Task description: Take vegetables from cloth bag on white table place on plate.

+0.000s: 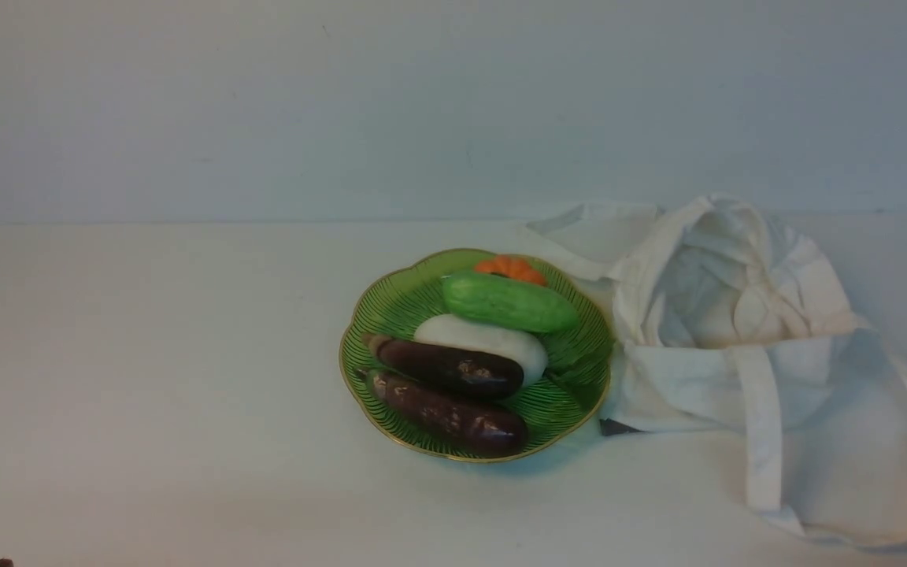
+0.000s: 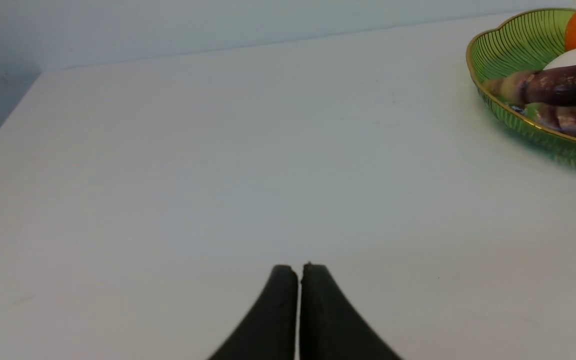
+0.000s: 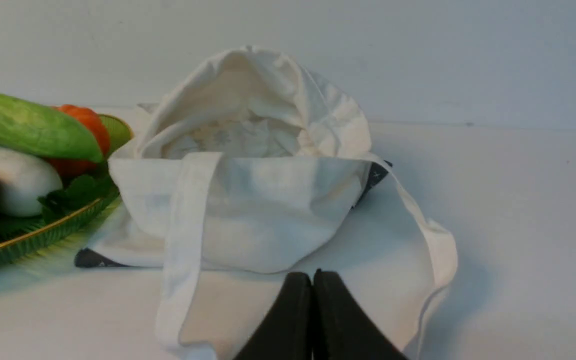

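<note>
The light green vegetable [image 1: 510,302] lies on the green plate [image 1: 406,295] in the middle of the white table [image 1: 146,354], resting on a white vegetable [image 1: 485,340]. It also shows in the right wrist view [image 3: 28,125]. The off-white cloth bag [image 1: 745,346] lies slumped just right of the plate, its mouth open and nothing visible inside [image 3: 238,135]. My left gripper [image 2: 299,270] is shut and empty over bare table, well left of the plate [image 2: 513,45]. My right gripper [image 3: 312,277] is shut and empty just in front of the bag, over its strap.
Two dark purple eggplants [image 1: 449,394] lie at the plate's front and a small orange pumpkin [image 1: 510,268] at its back. A grey wall stands behind the table. The table's left edge [image 2: 3,135] shows in the left wrist view.
</note>
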